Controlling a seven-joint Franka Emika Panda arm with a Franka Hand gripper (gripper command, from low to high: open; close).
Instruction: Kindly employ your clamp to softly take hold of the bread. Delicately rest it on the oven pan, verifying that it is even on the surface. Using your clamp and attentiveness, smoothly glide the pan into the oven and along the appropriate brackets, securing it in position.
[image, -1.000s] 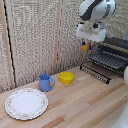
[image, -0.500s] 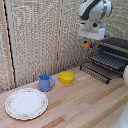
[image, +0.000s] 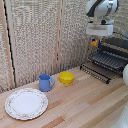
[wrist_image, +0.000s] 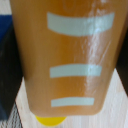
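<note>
Fingers: from my remote seat I see them clamped on the bread, held in the air.
Bread: fills my wrist view, orange-brown with pale stripes, above the pan.
Pan: pulled out of the oven.
Counter: blue cup, yellow bowl, plate.

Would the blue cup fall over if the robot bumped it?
Probably not easily: the blue cup stands upright on the wooden table and looks squat. A push would likely slide it on the smooth wood. Its handle sticks out sideways, so it might spin.
</note>
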